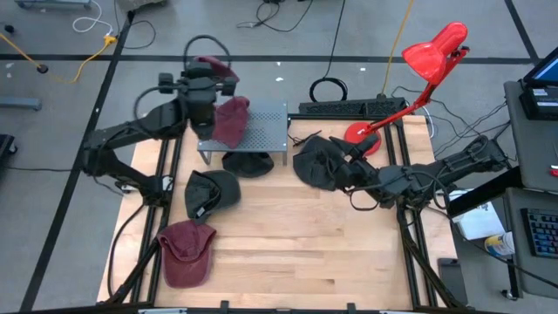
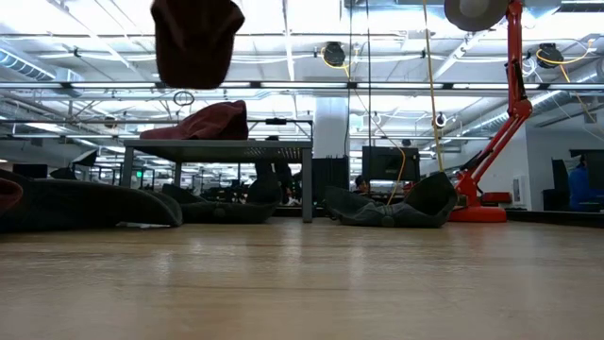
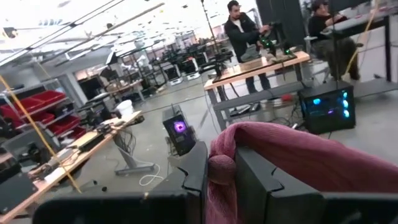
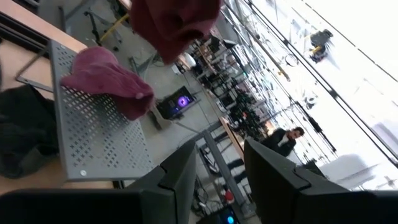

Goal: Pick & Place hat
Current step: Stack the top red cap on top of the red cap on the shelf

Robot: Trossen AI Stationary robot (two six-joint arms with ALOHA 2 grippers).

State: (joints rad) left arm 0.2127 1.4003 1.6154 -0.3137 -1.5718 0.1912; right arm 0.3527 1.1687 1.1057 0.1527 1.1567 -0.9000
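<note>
Nearest your low camera is bare table [image 2: 311,283], and high above it hangs the maroon hat [image 2: 195,40] you are carrying. Your left gripper [image 3: 219,180] has its fingers pinched together on a fold of that hat, which drapes past them in the left wrist view; from above, the hat [image 1: 214,66] sits at the gripper, off the table's far left edge and just beyond the perforated shelf [image 1: 266,131]. A second maroon hat [image 1: 231,119] already lies on that shelf's left end. So you look to be mid-carry, with the placing not yet done. Next, I'd judge, you need to bring the held hat over the shelf's free right part, lower it, then let go. Your right gripper [image 4: 219,163] waits with fingers apart, high above the dark hat [image 1: 318,161] at the table's right.
</note>
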